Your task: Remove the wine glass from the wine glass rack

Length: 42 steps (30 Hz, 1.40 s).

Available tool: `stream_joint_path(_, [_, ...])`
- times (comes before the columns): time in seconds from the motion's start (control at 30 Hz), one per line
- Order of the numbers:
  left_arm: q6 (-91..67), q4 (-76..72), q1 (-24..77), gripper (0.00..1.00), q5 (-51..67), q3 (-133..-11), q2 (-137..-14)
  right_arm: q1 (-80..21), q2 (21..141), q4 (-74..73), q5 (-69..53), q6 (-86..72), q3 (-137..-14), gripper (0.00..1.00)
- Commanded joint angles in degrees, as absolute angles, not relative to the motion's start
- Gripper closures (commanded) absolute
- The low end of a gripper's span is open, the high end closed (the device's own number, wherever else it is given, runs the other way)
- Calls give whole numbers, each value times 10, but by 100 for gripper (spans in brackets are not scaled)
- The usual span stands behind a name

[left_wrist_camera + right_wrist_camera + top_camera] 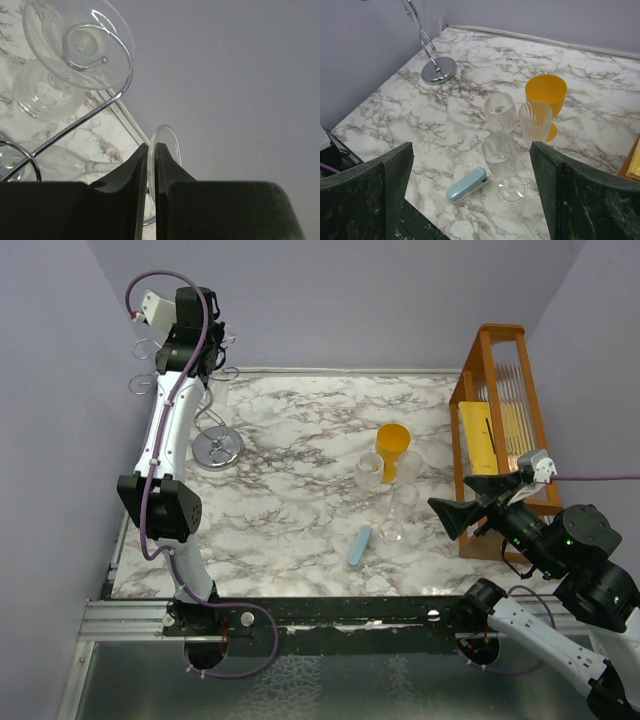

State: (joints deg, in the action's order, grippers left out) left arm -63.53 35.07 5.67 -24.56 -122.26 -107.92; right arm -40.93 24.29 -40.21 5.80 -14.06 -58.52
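1. Between the left jaws, clamped shut, sits the glass (167,142) foot; the rack (75,126) wire is just left.
2. The thin foot may slip, or the stem may snag the wire.
3. Right jaws gape wide, well apart.

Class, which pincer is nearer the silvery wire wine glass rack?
Left. The left pincer is up at the looping arms of the wine glass rack, clamped on the foot of a wine glass; the right pincer hangs open across the table, beside the orange wooden rack.

Bright, even light; soft shadows, sharp focus.
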Motion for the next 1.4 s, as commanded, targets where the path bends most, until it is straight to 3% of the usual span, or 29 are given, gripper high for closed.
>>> stream_joint_path(0.0, [-645, 331, 49, 96, -230, -1228, -1069, -412, 238, -381, 74, -137, -582, 0])
stream_joint_path(0.17, [-660, 316, 39, 100, -205, -1226, -1067, -412, 235, -380, 76, -137, -583, 0])
stream_joint_path(0.6, [-686, 261, 28, 100, -114, -1185, -1035, -412, 233, -378, 69, -145, -581, 0])
stream_joint_path(1.37, [-683, 250, 27, 100, -95, -1136, -975, -412, 223, -386, 52, -167, -586, 0])
